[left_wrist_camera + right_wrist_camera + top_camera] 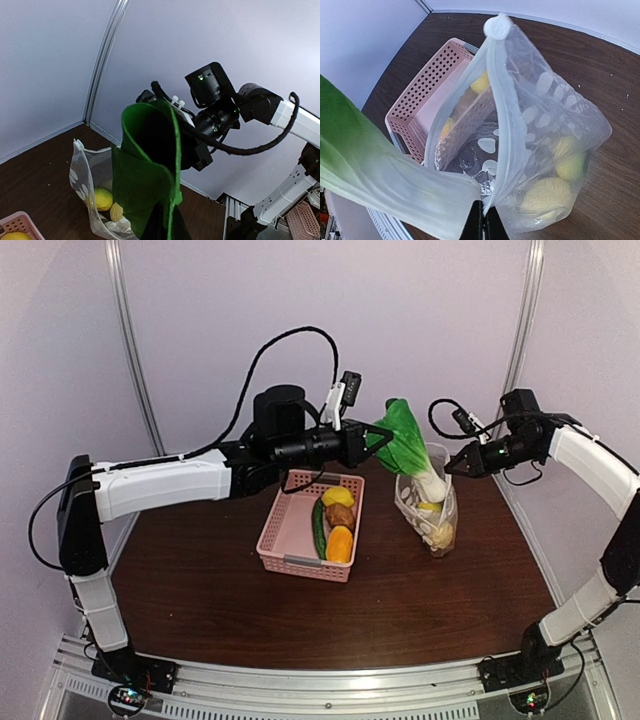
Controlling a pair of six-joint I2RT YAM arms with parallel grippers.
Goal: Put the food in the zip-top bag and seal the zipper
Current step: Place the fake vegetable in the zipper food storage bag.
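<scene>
The clear dotted zip-top bag stands upright right of the basket, with yellow lemons at its bottom. My right gripper is shut on the bag's mouth edge, on the zipper strip, holding the mouth up and open. The left gripper is shut on the green leafy vegetable. Its white stalk points down over the rim of the bag mouth. In the left wrist view the left fingers show at the bottom edge, gripping the green leaf, and the bag shows to the left of it.
A pink lattice basket sits at the table's middle. It holds a lemon, a brown round piece, an orange piece and a long green cucumber. Purple walls close off the back and both sides.
</scene>
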